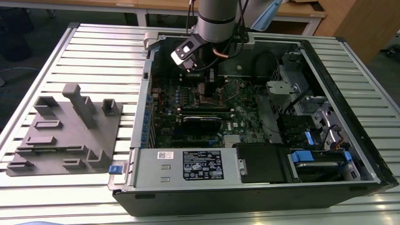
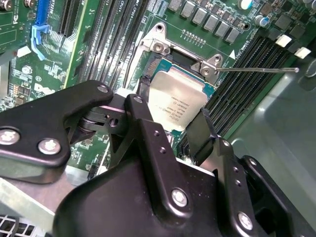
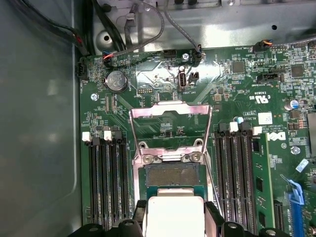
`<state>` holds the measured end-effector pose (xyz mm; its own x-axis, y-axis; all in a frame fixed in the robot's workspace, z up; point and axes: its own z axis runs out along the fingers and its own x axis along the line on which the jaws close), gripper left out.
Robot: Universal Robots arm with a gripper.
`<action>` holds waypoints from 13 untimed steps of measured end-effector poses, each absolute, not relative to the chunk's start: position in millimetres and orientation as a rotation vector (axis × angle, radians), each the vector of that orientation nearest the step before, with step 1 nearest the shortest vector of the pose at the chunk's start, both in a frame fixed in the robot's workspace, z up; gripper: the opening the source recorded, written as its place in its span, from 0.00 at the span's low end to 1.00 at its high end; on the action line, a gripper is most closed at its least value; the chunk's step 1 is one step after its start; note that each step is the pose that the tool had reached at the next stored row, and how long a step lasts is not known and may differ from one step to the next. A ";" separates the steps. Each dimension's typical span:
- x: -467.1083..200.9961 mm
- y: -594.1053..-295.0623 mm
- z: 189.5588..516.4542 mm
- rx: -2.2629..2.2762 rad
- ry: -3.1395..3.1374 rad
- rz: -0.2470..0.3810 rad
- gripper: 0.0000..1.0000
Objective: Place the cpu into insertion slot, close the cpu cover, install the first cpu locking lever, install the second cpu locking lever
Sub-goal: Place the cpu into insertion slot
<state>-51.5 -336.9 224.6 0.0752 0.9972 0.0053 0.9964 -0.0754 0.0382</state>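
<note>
While the gripper [image 2: 173,106] clamps its matte black fingers [image 2: 200,131] on opposite edges of the cpu [image 2: 177,96], the flat square chip with its dull silver-grey top sits over one edge of the insertion slot [image 3: 173,174]; whether it touches the slot cannot be told. In the first wrist view the slot's tan, finely grained contact field lies bare beyond the chip; the cpu cover [image 3: 170,111], a thin bright metal frame with a cut-out middle, is swung open past the slot's far edge, over the green circuit board [image 3: 232,84]; a slim wire locking lever [image 2: 256,69] stands clear beside the dark memory slots [image 3: 106,182]. The open black computer case [image 1: 368,154] rests on a ribbed metal table [image 1: 93,51]; a grey moulded fixture [image 1: 62,136] lies near the table's edge at the exterior view's left; wooden furniture [image 1: 350,18] stands behind.
</note>
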 end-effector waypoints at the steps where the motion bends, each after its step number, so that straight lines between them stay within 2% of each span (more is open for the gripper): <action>1: -51.5 -336.8 223.5 2.286 2.119 0.047 0.54; 13: -51.6 -336.8 212.0 2.286 2.119 0.046 0.54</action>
